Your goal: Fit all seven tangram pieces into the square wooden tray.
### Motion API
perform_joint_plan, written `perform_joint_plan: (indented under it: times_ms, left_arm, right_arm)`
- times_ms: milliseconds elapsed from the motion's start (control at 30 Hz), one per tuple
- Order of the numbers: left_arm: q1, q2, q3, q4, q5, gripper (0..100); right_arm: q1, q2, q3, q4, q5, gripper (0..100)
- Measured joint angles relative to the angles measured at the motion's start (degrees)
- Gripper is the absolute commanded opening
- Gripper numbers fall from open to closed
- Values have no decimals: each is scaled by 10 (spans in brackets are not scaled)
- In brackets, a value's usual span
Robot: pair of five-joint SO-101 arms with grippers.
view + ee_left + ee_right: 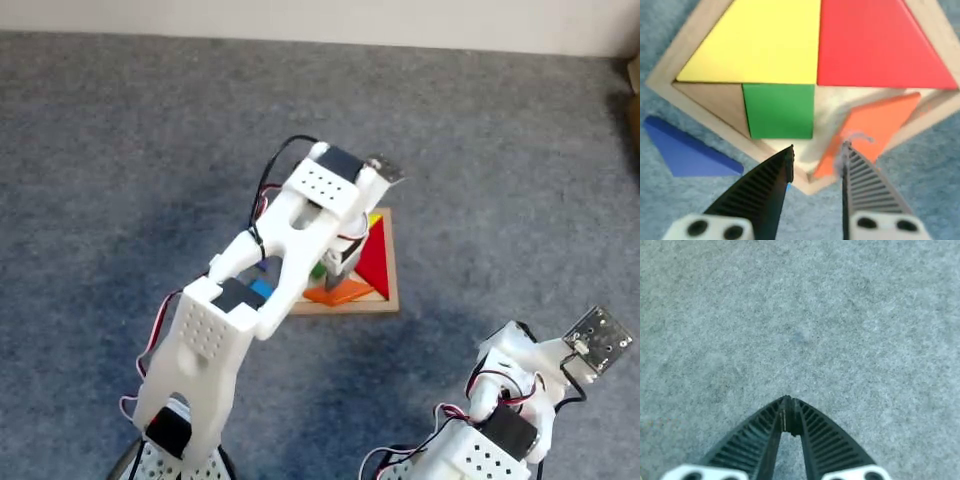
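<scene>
From above, the left arm (290, 240) hangs over the square wooden tray (350, 307) on the grey carpet (120, 150). At its wrist, the left tool (818, 146) gapes beside the orange wooden parallelogram (875, 127), askew at the tray's rim; nudging it inward until flat seems wisest. The right tool (788, 415) is closed, empty.

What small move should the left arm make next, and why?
Probably lower the left gripper onto the orange piece and push it inward. The jaws stand open over a corner of the tray, and the orange piece seems to lie across the rim, not flat beside the green square. The blue triangle, out on the carpet, can wait.
</scene>
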Motion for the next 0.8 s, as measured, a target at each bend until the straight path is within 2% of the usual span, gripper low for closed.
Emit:
perform_joint_plan:
  times_ms: [367, 667, 800]
  left_arm:
    - [-1, -2, 41, -93, 0, 158]
    - [0, -9, 28, -98, 16, 157]
    - [5, -52, 13, -67, 35, 157]
  right_arm:
    - [0, 0, 0, 0, 0, 5]
    - [0, 0, 0, 0, 0, 5]
    - [0, 0, 0, 0, 0, 5]
